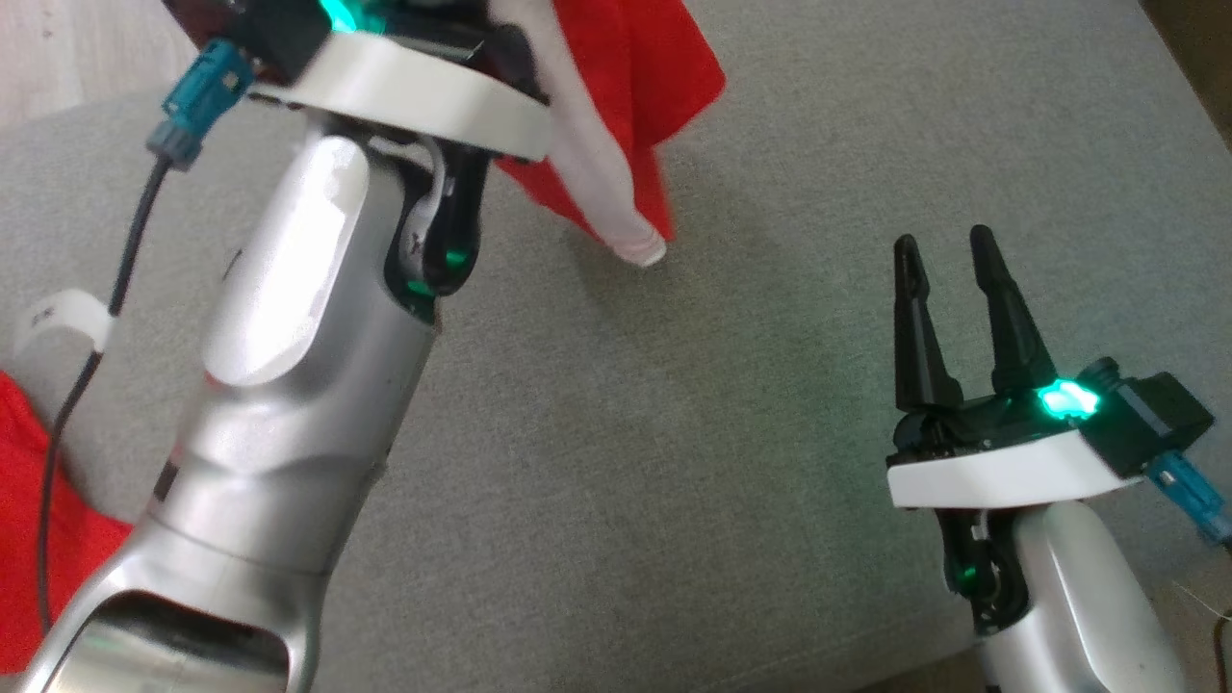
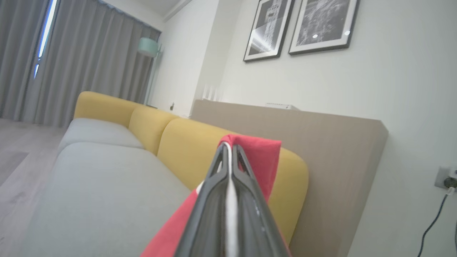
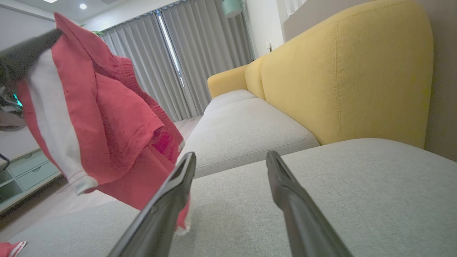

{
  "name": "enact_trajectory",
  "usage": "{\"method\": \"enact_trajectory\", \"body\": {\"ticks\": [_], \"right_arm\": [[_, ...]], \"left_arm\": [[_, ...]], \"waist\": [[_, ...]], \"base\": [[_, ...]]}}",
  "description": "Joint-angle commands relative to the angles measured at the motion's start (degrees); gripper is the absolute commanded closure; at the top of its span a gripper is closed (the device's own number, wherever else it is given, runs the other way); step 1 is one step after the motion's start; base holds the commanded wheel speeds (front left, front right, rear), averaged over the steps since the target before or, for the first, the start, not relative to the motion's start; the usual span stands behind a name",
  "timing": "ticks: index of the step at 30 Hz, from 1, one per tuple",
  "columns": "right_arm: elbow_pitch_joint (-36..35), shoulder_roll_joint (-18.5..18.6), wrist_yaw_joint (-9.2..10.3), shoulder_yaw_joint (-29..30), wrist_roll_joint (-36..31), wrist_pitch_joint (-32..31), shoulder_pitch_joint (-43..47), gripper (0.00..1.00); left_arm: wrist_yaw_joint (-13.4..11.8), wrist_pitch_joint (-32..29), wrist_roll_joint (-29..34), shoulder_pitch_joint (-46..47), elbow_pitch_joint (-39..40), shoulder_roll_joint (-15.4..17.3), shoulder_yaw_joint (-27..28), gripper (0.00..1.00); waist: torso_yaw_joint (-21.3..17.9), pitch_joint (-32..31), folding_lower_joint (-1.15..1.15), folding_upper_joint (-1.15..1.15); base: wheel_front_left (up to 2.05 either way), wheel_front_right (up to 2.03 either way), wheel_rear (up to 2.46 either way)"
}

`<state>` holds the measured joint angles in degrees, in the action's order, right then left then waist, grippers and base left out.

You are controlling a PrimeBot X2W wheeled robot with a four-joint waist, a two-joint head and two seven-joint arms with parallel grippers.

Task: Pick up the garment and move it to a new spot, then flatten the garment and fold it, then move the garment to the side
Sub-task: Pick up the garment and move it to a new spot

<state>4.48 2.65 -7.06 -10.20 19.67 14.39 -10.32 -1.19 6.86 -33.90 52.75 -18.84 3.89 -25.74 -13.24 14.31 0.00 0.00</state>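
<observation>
By my reading the first step is underway and nothing beyond it is done. The left gripper [image 2: 230,147], its two dark fingers pressed together, pinches a fold of the red knit garment with a white stripe [image 2: 262,157], and the cloth hangs in the air above the grey fabric sofa seat [image 1: 693,452]. In the head view the garment [image 1: 664,67] dangles from the raised left arm over the far part of the seat. Its white-striped lower end is close above the seat, and I cannot tell whether it touches. In the right wrist view the garment [image 3: 117,121] hangs bunched and creased, its folds lapping one another.

The right gripper [image 1: 948,245] hovers low over the near part of the seat, fingers spread wide with nothing between them. Its own view shows the same open pair [image 3: 230,162] pointing across the seat towards the yellow padded backrest [image 3: 342,71] that rises behind the seat.

A patch of red cloth [image 1: 29,539] lies at the seat's near left edge. It does not belong to the held garment but is a separate piece.

So the pick-up looks achieved and the carry is in progress. What is left is to lay the garment on the seat at a new spot, spread it flat, fold it, and shift it to the seat's side. The free right gripper seems well placed to help with the spreading.
</observation>
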Motion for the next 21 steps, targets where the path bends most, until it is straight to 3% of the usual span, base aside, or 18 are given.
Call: {"method": "enact_trajectory", "body": {"ticks": [1, 11, 16, 21], "right_arm": [[-2.2, 0.2, -0.43, -0.9, 0.3, 0.6, -1.6, 0.00], [-1.5, 0.2, -0.43, 1.6, -2.1, 0.6, 0.5, 0.00], [-0.2, 0.2, -0.43, 2.7, -4.8, 0.6, 2.6, 0.00], [1.3, 0.2, -0.43, 3.3, -6.8, 0.6, 4.8, 0.00]], "left_arm": [[-0.3, 0.5, -0.3, 1.1, 0.5, 1.7, 2.3, 0.00], [0.5, 6.8, -0.1, -14.0, -9.0, 8.4, 4.8, 0.00], [1.3, 8.1, 2.6, -25.0, -5.0, 10.1, 6.5, 0.00], [1.5, 8.1, 8.4, -36.9, 5.4, 7.9, 10.8, 0.00]], "waist": [[0.1, 0.1, 0.00, 0.00], [7.5, -3.4, 0.00, 0.00], [12.3, -5.9, 0.00, 0.00], [15.3, -8.1, 0.00, 0.00]], "base": [[0.00, 0.00, 0.00], [0.00, 0.00, 0.00], [0.00, 0.00, 0.00], [0.00, 0.00, 0.00]]}}
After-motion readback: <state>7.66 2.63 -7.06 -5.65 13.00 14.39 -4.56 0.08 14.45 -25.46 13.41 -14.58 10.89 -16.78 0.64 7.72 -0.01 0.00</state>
